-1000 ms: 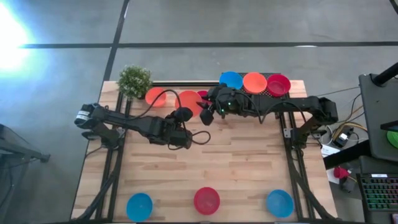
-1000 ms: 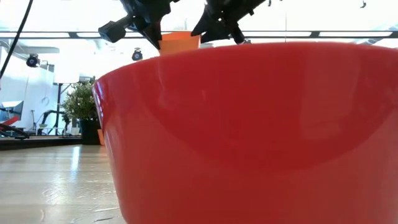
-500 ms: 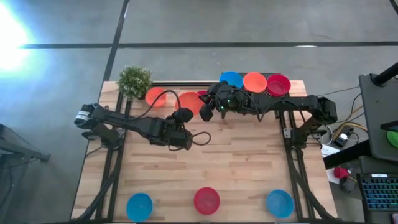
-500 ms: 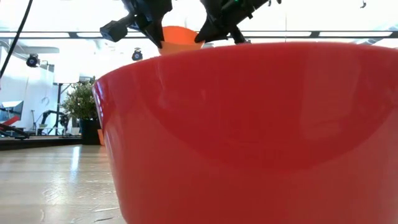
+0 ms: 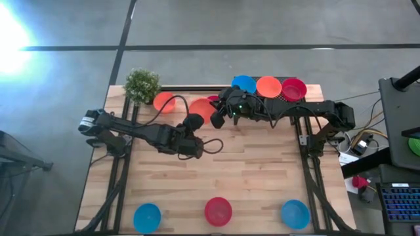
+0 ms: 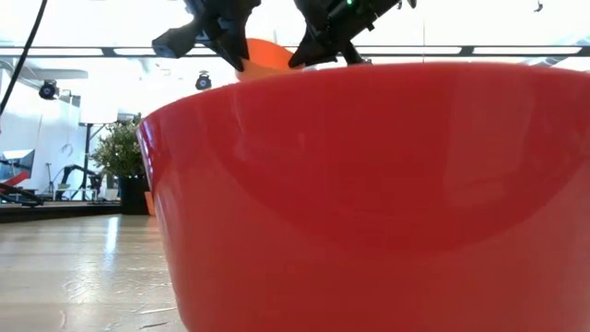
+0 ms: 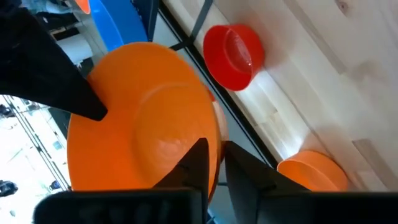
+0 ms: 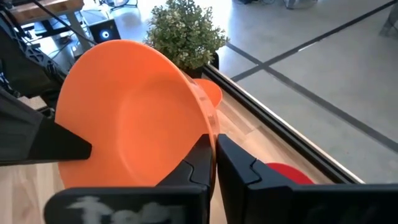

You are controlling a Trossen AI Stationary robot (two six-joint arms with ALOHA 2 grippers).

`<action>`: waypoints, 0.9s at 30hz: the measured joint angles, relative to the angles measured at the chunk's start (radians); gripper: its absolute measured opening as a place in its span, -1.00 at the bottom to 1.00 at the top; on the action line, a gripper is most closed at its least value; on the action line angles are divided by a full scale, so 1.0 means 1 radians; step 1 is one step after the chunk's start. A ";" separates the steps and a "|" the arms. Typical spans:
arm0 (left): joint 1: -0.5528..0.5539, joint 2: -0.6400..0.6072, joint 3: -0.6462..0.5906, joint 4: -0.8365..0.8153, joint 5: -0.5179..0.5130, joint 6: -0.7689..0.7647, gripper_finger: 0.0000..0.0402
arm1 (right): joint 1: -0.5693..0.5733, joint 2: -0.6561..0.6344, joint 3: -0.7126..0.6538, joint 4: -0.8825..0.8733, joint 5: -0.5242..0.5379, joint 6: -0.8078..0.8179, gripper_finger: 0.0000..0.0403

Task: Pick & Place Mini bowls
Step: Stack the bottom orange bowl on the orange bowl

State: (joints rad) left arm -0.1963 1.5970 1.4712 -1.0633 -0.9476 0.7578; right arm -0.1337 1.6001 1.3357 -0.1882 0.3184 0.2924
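Observation:
An orange mini bowl (image 5: 202, 109) hangs tilted above the far middle of the table, held from two sides. My left gripper (image 5: 195, 123) is shut on its near rim and my right gripper (image 5: 218, 117) on its right rim. In both wrist views the bowl (image 7: 143, 118) shows its hollow. In the low view only the bowl's top (image 6: 267, 57) shows, between both grippers and above the big red bowl. Another orange bowl (image 5: 164, 101) rests on the table beside it. My left gripper has the orange bowl's rim (image 7: 215, 134) between its two fingers, one finger on the inner side and one on the outer. The bowl is lifted clear and tilted. My right gripper pinches the opposite rim (image 8: 210, 127) the same way, coming level from the table's right.
A blue (image 5: 244, 84), an orange (image 5: 269, 86) and a red bowl (image 5: 293, 88) line the far edge. A red bowl (image 5: 213, 99) lies half hidden under the grippers. Blue (image 5: 147, 217), red (image 5: 218, 211) and blue (image 5: 295, 214) bowls stand along the near edge. A potted plant (image 5: 142, 85) stands far left.
My right gripper has closed on the orange bowl's rim. The bowl, level a second ago, has tipped while staying lifted between both grippers.

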 joint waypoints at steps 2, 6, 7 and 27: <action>0.000 0.000 0.000 0.007 0.001 -0.001 -0.72 | 0.000 0.000 0.000 -0.002 -0.001 0.000 -0.96; 0.001 0.000 0.000 0.010 0.002 -0.028 -0.59 | 0.001 0.000 0.000 -0.002 -0.005 0.000 -0.96; 0.001 0.000 0.000 0.010 0.002 -0.039 -0.56 | 0.001 0.000 0.000 -0.002 -0.006 0.000 -0.96; -0.001 0.000 0.007 0.125 0.012 -0.129 -0.43 | -0.091 -0.003 0.000 -0.129 -0.003 0.022 -0.96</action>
State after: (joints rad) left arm -0.1976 1.5967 1.4785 -0.9379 -0.9360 0.6290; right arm -0.2246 1.5972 1.3361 -0.3174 0.3151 0.3147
